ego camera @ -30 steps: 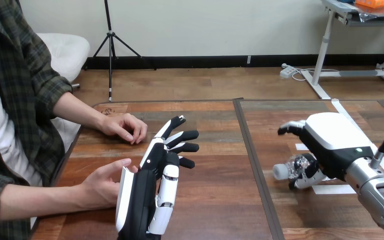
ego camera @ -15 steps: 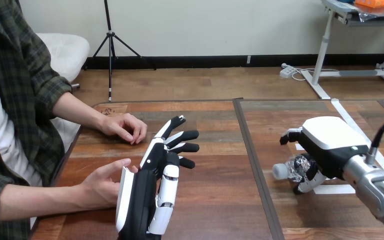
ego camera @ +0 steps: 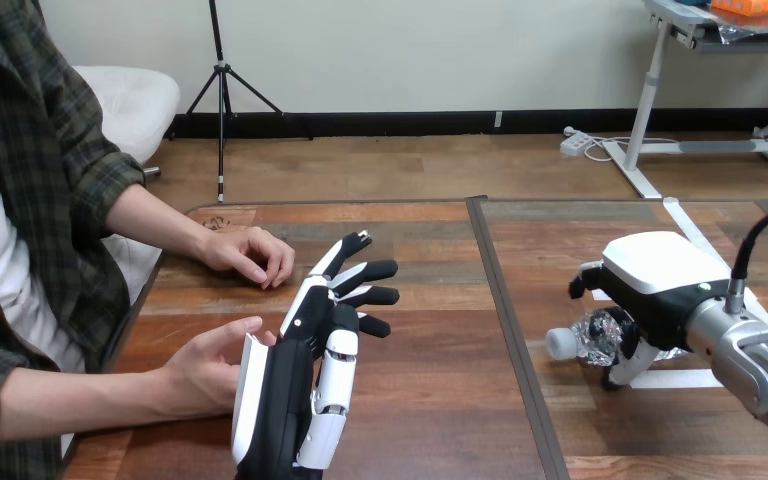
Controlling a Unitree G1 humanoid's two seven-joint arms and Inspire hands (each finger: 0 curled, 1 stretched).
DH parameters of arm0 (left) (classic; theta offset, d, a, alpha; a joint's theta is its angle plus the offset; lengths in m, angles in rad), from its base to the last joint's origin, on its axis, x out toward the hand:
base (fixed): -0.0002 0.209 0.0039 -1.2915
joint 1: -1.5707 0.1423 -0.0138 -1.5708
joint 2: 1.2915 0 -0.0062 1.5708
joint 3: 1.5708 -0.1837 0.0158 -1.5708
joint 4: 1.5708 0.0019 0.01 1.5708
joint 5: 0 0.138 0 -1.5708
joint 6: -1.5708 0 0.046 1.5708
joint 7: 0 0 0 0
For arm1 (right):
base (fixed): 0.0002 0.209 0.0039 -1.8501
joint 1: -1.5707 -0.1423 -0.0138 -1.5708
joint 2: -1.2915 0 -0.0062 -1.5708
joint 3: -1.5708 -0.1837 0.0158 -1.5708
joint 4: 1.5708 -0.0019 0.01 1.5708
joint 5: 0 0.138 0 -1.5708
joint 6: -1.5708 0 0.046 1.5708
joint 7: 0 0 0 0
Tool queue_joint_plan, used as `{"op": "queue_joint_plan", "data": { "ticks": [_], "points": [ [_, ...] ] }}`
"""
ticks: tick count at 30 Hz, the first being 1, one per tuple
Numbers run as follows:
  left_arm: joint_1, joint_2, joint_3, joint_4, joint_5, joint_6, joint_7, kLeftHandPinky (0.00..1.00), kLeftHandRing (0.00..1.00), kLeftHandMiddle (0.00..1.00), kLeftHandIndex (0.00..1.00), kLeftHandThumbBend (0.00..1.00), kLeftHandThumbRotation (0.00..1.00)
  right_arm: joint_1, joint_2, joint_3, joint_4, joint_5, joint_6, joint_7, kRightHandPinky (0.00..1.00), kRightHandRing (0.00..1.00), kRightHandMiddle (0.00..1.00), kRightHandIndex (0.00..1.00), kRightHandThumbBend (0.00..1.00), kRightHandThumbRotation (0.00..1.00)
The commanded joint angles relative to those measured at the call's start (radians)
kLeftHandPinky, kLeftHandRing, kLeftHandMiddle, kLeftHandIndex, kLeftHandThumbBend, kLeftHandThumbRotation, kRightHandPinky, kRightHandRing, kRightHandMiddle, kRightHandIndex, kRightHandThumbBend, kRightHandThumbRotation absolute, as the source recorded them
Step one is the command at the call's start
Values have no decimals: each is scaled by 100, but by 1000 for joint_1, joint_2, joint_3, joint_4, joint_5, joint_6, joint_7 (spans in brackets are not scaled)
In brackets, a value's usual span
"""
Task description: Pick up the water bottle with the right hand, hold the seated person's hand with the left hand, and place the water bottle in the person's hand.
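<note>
Right hand (ego camera: 660,285), mine, sits over the water bottle (ego camera: 592,335) at the right of the surface (ego camera: 430,400), back shell up. Its thumb is at the bottle's near side and its fingers arch over the far side. I cannot tell whether the thumb touches the plastic.

Water bottle: lying on its side on the surface, long axis running left to right across the view. The white cap (ego camera: 560,343) points to the view's left and stands clear of my hand. Only the cap and a crinkled clear stretch behind it can be seen; the rest of the body is hidden under my palm.

Left hand (ego camera: 300,380): standing on edge, fingers straight and spread, pointing to the view's right. The person's nearer hand (ego camera: 205,365) lies open just beside it, partly hidden behind it; contact cannot be judged. The person's farther hand (ego camera: 250,255) rests on the surface, fingers curled.
</note>
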Motion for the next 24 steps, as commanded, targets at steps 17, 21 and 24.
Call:
{"op": "queue_joint_plan", "data": {
  "ticks": [17,21,24],
  "points": [
    [-41,-13,-2,-11,1,-16,0,55,69,75,86,10,100,-171,-23,55,166,-42,0,-50,85,83,81,77,80,0],
    [-41,-13,-3,-12,0,-17,-2,55,69,75,86,10,100,-190,-16,65,203,-42,14,-33,86,84,82,77,77,1],
    [-40,-14,-4,-12,-3,-16,-3,55,69,75,86,10,100,-206,-12,78,235,-46,17,-35,88,85,82,78,75,2]
  ]
}}
